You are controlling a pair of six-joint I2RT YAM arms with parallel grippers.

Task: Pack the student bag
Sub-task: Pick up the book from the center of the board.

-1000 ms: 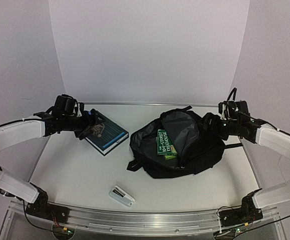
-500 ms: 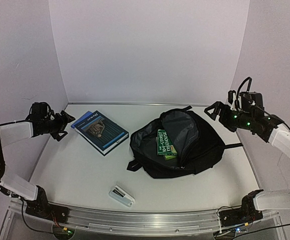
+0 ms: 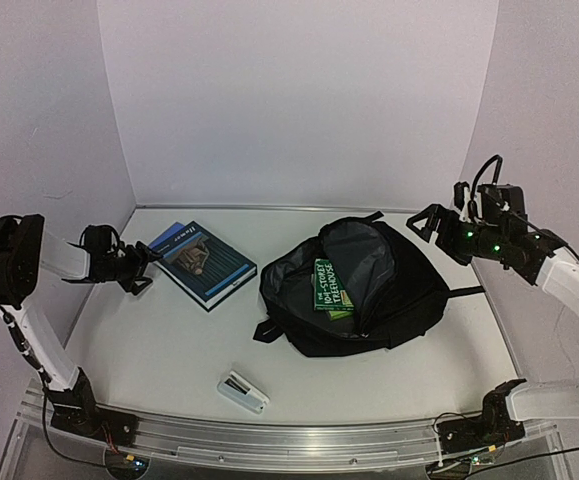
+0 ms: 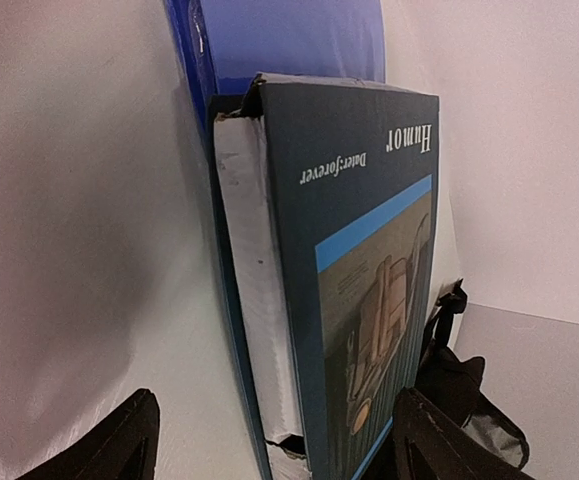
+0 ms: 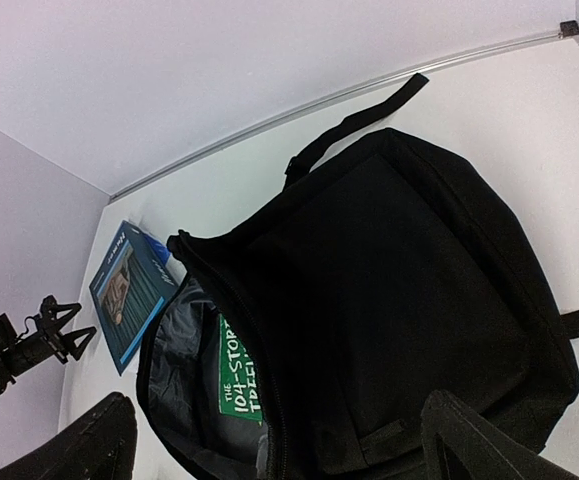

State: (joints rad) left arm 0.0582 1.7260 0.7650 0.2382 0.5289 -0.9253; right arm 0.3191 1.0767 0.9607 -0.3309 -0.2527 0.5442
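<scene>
Student bag [image 3: 409, 300], a large soft black fabric backpack, lies right of centre on the white table [image 3: 149, 350] in the top view. Its mouth is unzipped and a green paperback [image 3: 331, 285] is already inside. The dark blue hardcover book [image 3: 209, 265] lies left of the bag, its long axis running from far-left to near-right, on top of a thin blue book [image 3: 164, 238]. The left gripper [image 3: 146, 268] sits just beside the hardcover's left end, pointing at it, and is the nearer one. The right gripper [image 3: 427, 225] hangs beyond the bag's far-right edge. A small white stapler [image 3: 242, 391] lies near the front.

Left wrist view: the hardcover's long page side shows between the spread fingertips [image 4: 134, 440]. The jaws are open and no contact is visible (the book's length runs straight away from the camera).

Right wrist view: the jaws are wide apart, holding nothing, and look down on the bag.

Against half a second ago, the left gripper has dropped and closed in on the book, while the right arm has barely moved.
</scene>
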